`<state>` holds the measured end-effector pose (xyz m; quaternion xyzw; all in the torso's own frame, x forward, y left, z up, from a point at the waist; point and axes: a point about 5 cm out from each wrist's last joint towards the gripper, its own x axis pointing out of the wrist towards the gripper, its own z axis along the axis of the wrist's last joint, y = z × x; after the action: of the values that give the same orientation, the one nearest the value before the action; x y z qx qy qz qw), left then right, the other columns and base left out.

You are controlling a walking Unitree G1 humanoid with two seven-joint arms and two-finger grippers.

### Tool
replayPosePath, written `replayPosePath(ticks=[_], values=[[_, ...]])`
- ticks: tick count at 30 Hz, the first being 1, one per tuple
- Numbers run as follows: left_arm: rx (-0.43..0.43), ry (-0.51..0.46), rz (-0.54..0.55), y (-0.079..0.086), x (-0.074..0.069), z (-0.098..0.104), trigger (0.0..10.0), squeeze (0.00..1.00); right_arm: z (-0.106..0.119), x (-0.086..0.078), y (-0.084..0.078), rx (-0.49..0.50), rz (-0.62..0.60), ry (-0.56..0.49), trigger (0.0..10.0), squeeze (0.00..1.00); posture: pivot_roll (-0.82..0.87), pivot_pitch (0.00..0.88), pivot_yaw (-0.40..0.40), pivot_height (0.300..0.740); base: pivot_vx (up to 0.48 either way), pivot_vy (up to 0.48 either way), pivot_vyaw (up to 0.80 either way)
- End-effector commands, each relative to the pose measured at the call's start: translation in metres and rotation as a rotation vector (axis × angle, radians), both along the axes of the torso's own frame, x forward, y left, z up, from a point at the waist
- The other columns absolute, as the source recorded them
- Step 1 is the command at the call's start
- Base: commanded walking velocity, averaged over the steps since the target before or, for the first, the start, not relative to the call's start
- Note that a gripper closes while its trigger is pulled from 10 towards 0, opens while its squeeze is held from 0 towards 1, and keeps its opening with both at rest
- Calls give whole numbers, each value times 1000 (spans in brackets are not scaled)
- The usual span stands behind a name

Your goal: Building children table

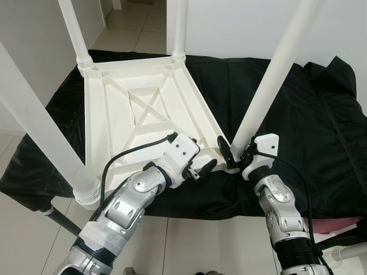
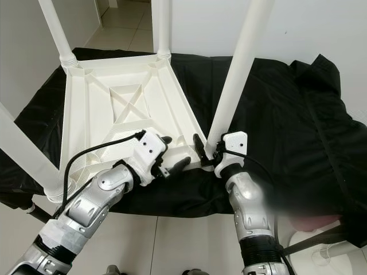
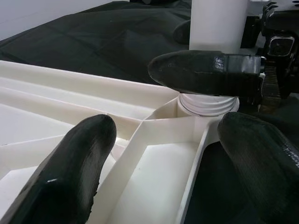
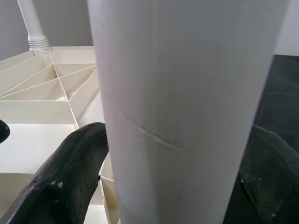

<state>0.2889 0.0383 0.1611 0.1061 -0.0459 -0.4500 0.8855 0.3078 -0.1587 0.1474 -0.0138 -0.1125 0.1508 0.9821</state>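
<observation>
An upturned white table top [image 1: 140,109] lies on a black cloth [image 1: 298,126], legs up. The right pincer [image 1: 236,153] pinches the near-right leg [image 1: 269,86] at its base; the left pincer [image 1: 198,163], spread, straddles the top's rim beside it.

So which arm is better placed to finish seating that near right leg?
Right. The right gripper already straddles the leg at its base. The left gripper sits open over the tabletop rim beside the socket, better for bracing.
</observation>
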Motion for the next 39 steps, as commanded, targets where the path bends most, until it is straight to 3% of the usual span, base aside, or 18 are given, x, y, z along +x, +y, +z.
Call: replayPosePath(ticks=[1,18,39], values=[[15,13,-110,-4,-7,-1,10000,0,-2,0,0,-10,1,8,10000,0,-19,88,-3,740,0,0,0],[-3,89,-121,0,-13,-4,10000,0,-6,-6,1,-29,-1,13,10000,0,-50,102,21,740,0,0,0],[-6,87,-83,4,-14,1,10000,0,2,2,7,-82,62,-6,10000,0,-51,106,-4,740,0,0,0]])
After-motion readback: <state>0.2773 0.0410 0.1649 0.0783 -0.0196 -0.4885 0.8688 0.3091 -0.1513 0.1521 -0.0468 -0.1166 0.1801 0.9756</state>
